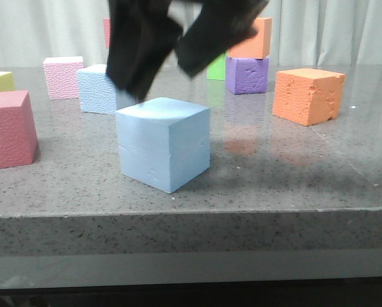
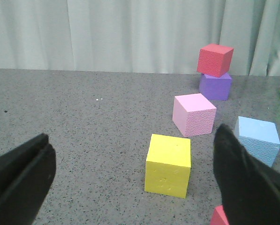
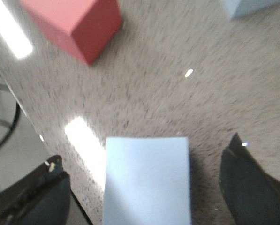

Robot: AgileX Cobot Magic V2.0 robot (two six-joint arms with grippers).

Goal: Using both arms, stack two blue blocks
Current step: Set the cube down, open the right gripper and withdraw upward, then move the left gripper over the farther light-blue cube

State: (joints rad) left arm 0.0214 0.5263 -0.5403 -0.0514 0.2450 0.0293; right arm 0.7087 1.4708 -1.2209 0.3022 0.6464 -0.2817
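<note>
Right gripper hangs wide open over the smooth blue block, fingers clear of it; left gripper gapes, empty; pebbled blue block behind

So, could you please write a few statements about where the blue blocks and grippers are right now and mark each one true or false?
1. The smooth blue block rests on the table. True.
2. The pebbled blue block is stacked on it. False: it sits apart, farther back on the table.
3. The right gripper is open, with the smooth blue block between its fingers. True.
4. The left gripper grips the yellow block. False: it is open and empty.
5. An orange block sits atop a purple block. True.
</note>
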